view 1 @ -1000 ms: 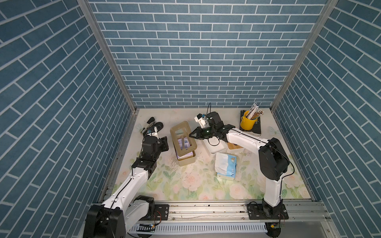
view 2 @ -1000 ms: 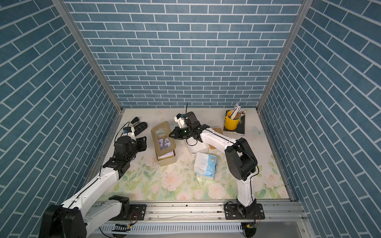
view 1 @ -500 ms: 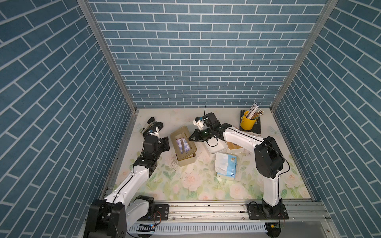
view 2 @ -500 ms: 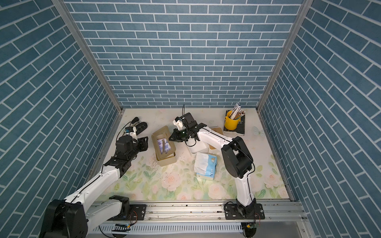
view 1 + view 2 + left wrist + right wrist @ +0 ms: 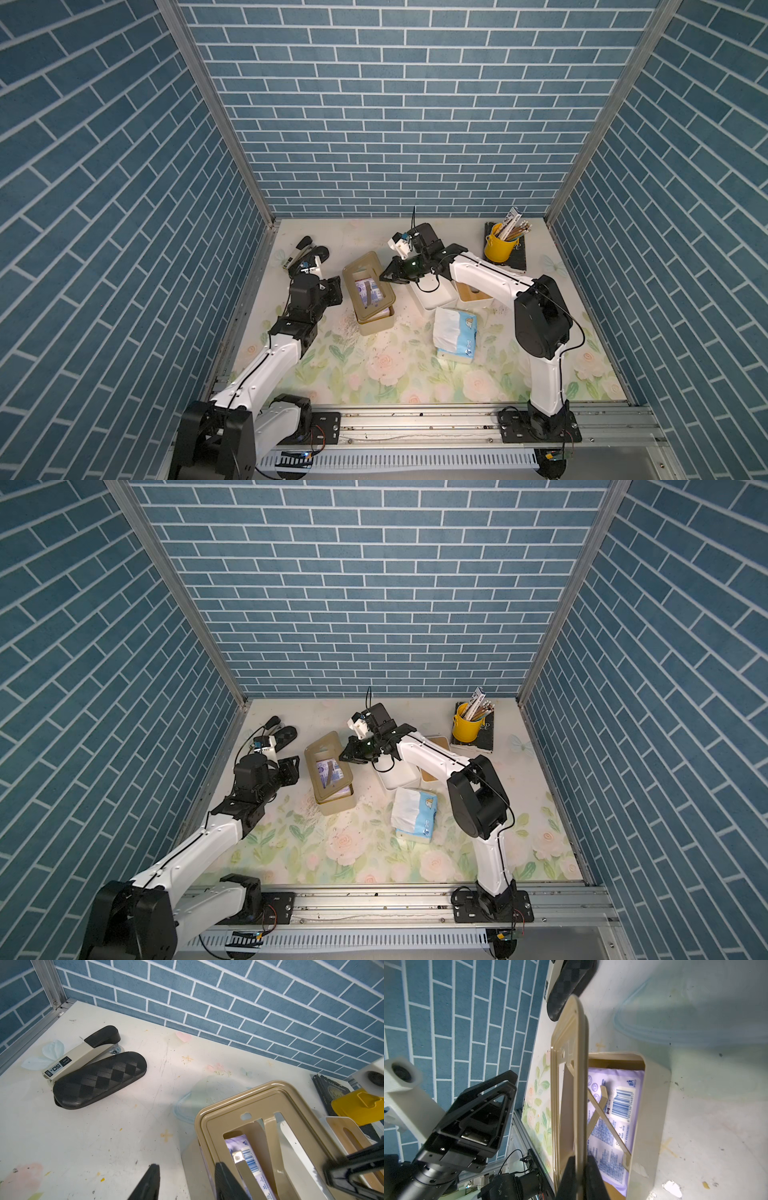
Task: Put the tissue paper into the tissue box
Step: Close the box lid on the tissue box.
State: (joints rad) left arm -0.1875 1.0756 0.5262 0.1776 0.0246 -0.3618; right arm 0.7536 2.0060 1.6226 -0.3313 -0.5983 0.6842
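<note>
Lowered slightly since a second ago, the lid (image 5: pixel 368 286) was still leaning over the box (image 5: pixel 376 322), and the right arm had followed it down and towards the left arm. The right jaws were clenched on the lid's near edge, as the right wrist view showed, so the lid was being carried, not resting by itself. One long side still gaped. This was probably kept so that the lid could be lined up with the rim before it was pressed home.

The purple pack (image 5: pixel 616 1105) lay flat inside the box, its barcode showing through the lid's slot, so the filling looked done and only the closing remained. The left jaws stood apart and held nothing. They hung in the air beside the box, most likely ready to steady the box against the push. A second pack (image 5: pixel 455 334) lay apart on the surface (image 5: pixel 374 374).
</note>
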